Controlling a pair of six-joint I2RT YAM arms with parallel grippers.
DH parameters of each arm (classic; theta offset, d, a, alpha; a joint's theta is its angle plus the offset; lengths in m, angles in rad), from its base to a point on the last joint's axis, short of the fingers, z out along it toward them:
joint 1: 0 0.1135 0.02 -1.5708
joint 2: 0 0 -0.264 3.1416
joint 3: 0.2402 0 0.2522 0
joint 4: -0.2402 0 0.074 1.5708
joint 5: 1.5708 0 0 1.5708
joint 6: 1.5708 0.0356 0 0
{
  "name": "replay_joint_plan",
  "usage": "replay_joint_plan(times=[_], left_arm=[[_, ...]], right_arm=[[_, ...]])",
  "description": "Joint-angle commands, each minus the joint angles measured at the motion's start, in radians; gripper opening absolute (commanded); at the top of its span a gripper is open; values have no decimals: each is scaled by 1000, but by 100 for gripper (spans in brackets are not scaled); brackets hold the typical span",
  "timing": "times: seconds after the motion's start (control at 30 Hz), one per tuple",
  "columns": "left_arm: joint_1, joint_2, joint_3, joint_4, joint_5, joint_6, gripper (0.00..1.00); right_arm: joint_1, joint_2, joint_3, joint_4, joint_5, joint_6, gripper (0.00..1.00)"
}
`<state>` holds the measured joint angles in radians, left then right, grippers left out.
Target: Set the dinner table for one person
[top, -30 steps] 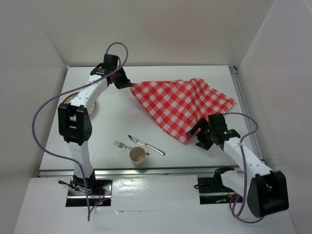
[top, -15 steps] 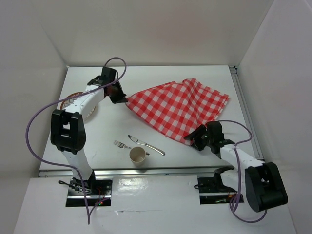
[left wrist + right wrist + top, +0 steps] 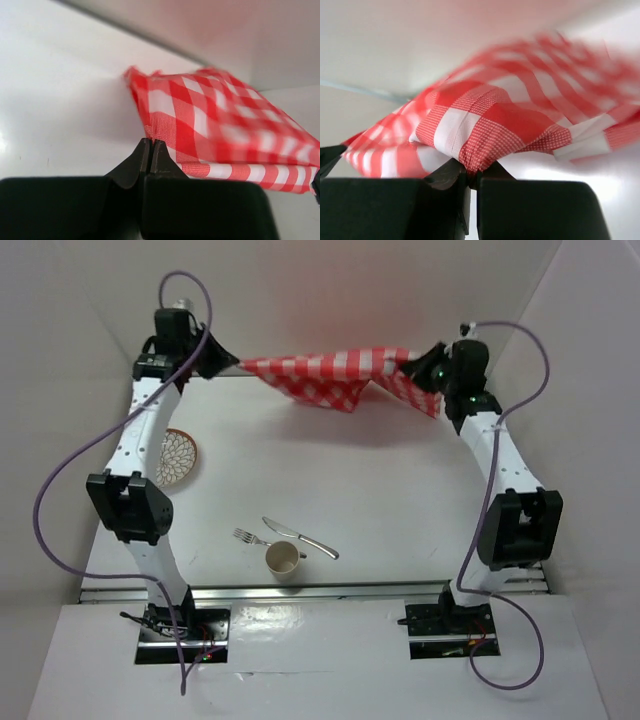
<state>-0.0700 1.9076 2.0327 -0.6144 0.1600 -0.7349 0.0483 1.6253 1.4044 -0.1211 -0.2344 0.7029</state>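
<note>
The dinner table (image 3: pixel 400 500) spreads white beneath both arms. A cup (image 3: pixel 283 559), fork (image 3: pixel 248 537) and knife (image 3: pixel 300 536) lie near its front edge, and a patterned round plate (image 3: pixel 178 457) sits at its left. Above its far edge hangs the red-and-white checked cloth (image 3: pixel 330 375) (sagging in the middle), stretched between two grips. The left gripper (image 3: pixel 151 145) has its jaws clamped on one end, and the right gripper (image 3: pixel 470 172) is pinched tight on the other.
</note>
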Motion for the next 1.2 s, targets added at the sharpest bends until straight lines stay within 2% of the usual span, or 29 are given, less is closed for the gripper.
replay_joint_plan(times=[0.0,0.07,0.1,0.13,0.2,0.23,0.27,0.33,0.37,0.4,0.43,0.47,0.5,0.63,0.7,0.77,0.8,0.83,0.87,0.9,0.93,0.97,1.0,1.07,1.1,1.13,1.17], left_arm=[[68,-111,55,24,24,-4,0],[88,-191,-56,74,33,-4,0],[98,-278,-121,99,33,-4,0],[113,-319,-255,117,44,-14,0],[125,-401,-406,166,44,-14,0],[125,-479,-560,188,56,-14,0],[125,-511,-633,200,78,-14,0],[125,-565,-771,214,87,-14,0],[125,-594,-893,214,87,-26,2],[125,-594,-946,214,76,-26,48],[125,-594,-985,202,67,-26,71],[125,-550,-1003,171,56,-35,86],[136,-526,-1003,148,47,-26,98],[136,-432,-887,50,7,9,100],[136,-432,-841,28,-14,9,99],[136,-432,-832,37,1,9,94],[127,-432,-832,56,27,29,83],[118,-432,-832,70,38,44,76],[86,-417,-832,70,38,55,68],[67,-401,-819,70,38,64,61],[43,-380,-819,32,-9,65,56],[42,-358,-807,10,-23,48,56],[42,-323,-818,-1,-24,39,59],[42,-300,-845,27,9,38,69],[42,-288,-856,27,24,38,75],[33,-257,-856,41,50,38,80],[24,-240,-856,41,50,38,83]], right_arm=[[-18,-44,180,-2,-57,-170,0],[-18,-79,135,9,-71,-181,0],[-18,-134,92,18,-71,-181,0],[-27,-166,38,27,-81,-181,0],[-27,-265,-138,37,-94,-181,0],[-27,-300,-197,22,-79,-166,0],[-27,-330,-331,21,-79,-166,0],[-27,-409,-457,21,-89,-142,0],[-27,-424,-564,21,-118,-119,16],[-27,-433,-609,-4,-128,-109,26],[-27,-444,-646,-17,-128,-100,38],[-27,-444,-698,-41,-128,-76,58],[-27,-444,-714,-90,-115,-75,61],[-27,-444,-694,-224,-47,-63,76],[-27,-433,-621,-294,41,-72,76],[-27,-404,-576,-388,98,-72,76],[-27,-404,-565,-403,127,-50,72],[-27,-404,-565,-404,127,-39,67],[-27,-404,-565,-404,127,-23,49],[-27,-404,-582,-404,116,24,38],[-48,-404,-614,-366,90,52,30],[-60,-404,-634,-345,54,87,25],[-76,-404,-663,-312,-50,151,19],[-100,-432,-777,-168,-142,225,19],[-100,-447,-816,-110,-217,284,24],[-100,-458,-876,-60,-239,311,41],[-100,-467,-898,19,-262,331,50]])
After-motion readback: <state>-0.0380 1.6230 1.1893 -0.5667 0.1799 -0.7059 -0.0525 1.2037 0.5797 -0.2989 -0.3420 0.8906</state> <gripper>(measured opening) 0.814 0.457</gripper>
